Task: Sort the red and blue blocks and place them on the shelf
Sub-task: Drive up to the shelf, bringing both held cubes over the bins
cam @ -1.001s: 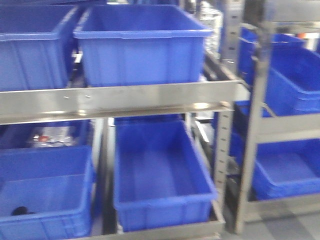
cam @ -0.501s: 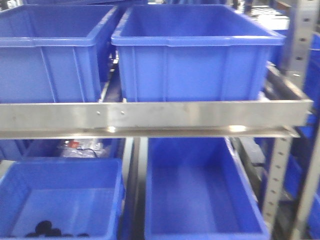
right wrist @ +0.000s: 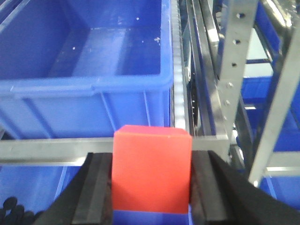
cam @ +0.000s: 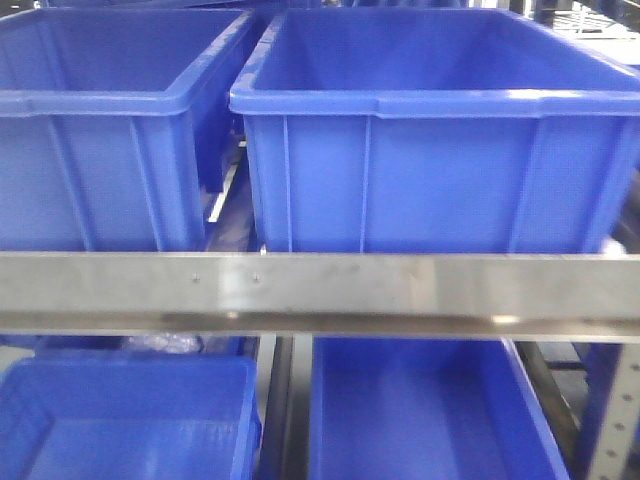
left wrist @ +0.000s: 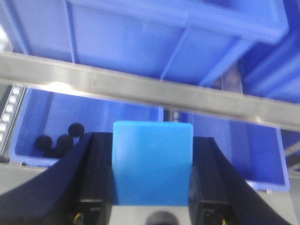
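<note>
Shelf rail (cam: pixel 320 290) closer, left fingers (left wrist: pixel 96 178) pinching blue block (left wrist: pixel 153 161), right fingers (right wrist: pixel 98 187) pinching red block (right wrist: pixel 151 169)

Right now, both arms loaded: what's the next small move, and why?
Probably raise the right arm a little first. The red block, clamped in the right jaws, sits level with the shelf rail, below the rim of the open bin ahead.

Black lumps (left wrist: pixel 63 141) blurred, shelf (cam: pixel 320 290) ends cropped
</note>
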### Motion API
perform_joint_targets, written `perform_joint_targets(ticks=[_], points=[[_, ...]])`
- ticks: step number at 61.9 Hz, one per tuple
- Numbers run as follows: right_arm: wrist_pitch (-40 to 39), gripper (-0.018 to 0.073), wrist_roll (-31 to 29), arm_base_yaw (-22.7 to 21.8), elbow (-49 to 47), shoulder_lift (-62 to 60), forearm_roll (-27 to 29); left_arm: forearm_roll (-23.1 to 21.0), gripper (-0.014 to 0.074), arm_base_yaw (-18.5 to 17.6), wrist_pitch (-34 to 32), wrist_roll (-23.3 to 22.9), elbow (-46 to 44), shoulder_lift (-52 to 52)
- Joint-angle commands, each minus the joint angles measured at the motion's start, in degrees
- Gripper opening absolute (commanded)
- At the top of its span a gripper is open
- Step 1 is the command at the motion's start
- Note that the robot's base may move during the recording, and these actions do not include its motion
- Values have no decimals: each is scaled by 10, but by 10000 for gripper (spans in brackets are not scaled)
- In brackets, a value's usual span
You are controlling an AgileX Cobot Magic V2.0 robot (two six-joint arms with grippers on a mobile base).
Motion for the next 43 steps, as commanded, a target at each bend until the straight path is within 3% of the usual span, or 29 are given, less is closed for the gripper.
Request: perform_joint_targets(ticks=[1, 43], points=[[-49, 49, -3, -5, -17, 4, -3, 4, 124, 2, -42, -5, -16, -2], [-49, 49, -3, -5, -17, 4, -3, 4, 124, 2, -42, -5, -16, -2]])
